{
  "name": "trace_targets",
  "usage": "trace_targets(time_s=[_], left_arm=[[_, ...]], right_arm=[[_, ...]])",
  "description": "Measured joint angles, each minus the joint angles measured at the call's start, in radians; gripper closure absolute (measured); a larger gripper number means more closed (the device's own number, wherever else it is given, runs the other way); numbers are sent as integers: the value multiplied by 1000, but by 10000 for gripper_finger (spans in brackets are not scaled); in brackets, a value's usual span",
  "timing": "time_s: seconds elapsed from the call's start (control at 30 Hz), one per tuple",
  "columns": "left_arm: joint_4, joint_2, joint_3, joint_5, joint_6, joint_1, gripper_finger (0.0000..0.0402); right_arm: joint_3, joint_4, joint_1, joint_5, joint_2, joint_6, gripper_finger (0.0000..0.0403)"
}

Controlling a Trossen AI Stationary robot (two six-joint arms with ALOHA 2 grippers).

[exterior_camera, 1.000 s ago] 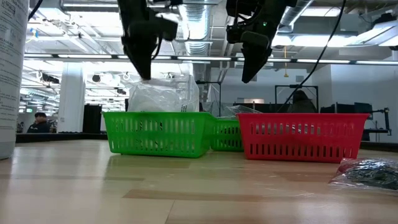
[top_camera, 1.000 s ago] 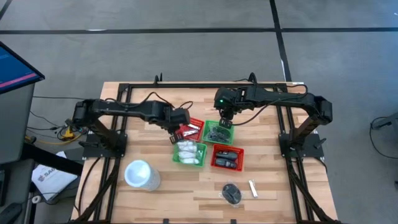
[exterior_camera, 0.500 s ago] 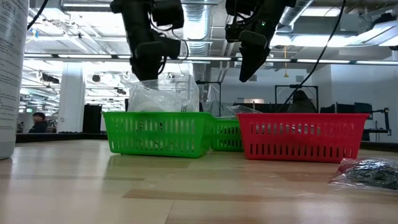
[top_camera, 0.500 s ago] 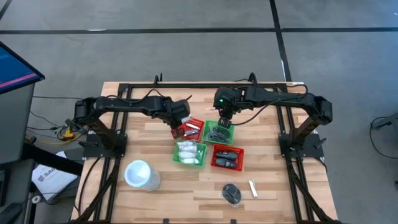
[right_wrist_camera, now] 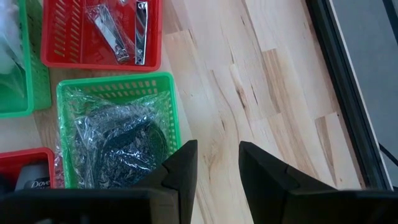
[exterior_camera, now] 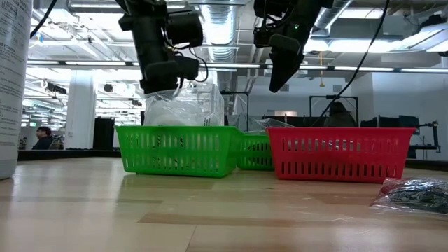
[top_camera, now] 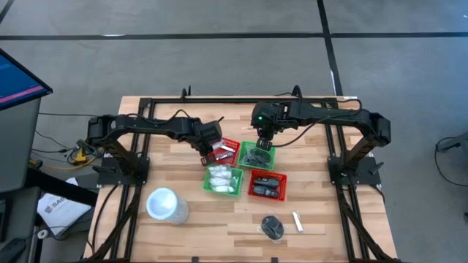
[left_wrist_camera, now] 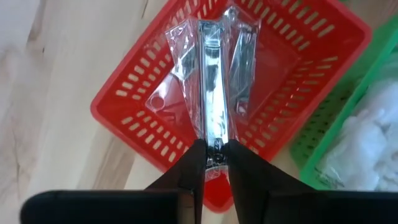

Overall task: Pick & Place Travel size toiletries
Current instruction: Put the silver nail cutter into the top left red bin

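My left gripper [left_wrist_camera: 211, 154] hangs over the far red basket [left_wrist_camera: 134, 134], shut on a silvery nail clipper in clear wrap [left_wrist_camera: 210, 87]; a second clipper [left_wrist_camera: 242, 68] lies in that basket. In the high view the left gripper [top_camera: 208, 144] is at that basket's left side. My right gripper [top_camera: 265, 139] is open above the far green basket [right_wrist_camera: 163, 84], which holds black bundles in clear wrap [right_wrist_camera: 115, 140]. White crinkly packets [top_camera: 221, 175] fill the near green basket, and dark pieces [top_camera: 267, 186] sit in the near red basket. A black bundle [top_camera: 273, 228] and a silvery piece [top_camera: 297, 221] lie loose on the table. My left gripper pinches the wrapped nail clipper by its near end [left_wrist_camera: 212, 144] between the two fingers [left_wrist_camera: 194, 163]. The fingers come from above and lie in line with the clipper. It hangs below them into the red basket; whether its lower end touches the basket floor I cannot tell.
A large white cup [top_camera: 167, 206] stands near the table's near-left corner. The four baskets sit close together mid-table. Bare wood shows to the right of the baskets [right_wrist_camera: 249, 93] and along the near edge [exterior_camera: 210, 224]. A black frame rail [top_camera: 241, 100] runs along the far side.
My left gripper has turned about its wrist and come down a little while staying shut over the far red basket.
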Motion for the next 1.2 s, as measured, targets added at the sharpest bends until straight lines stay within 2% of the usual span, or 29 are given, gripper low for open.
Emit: trace_targets(time_s=[0.23,0.63,0.77,1.0,1.2], left_arm=[[40,0,-8,-1,0,0,344],[70,0,-8,-14,7,0,275],[72,-1,-8,-16,0,-3,263],[75,-87,-7,-15,-30,-42,265],[86,-196,-7,-47,-81,-83,265]], right_arm=[[0,1,0,0,0,0,294],[0,1,0,0,0,0,294],[0,0,0,0,0,0,294],[0,-55,6,0,-21,30,294],[0,-98,67,-29,-87,97,294]])
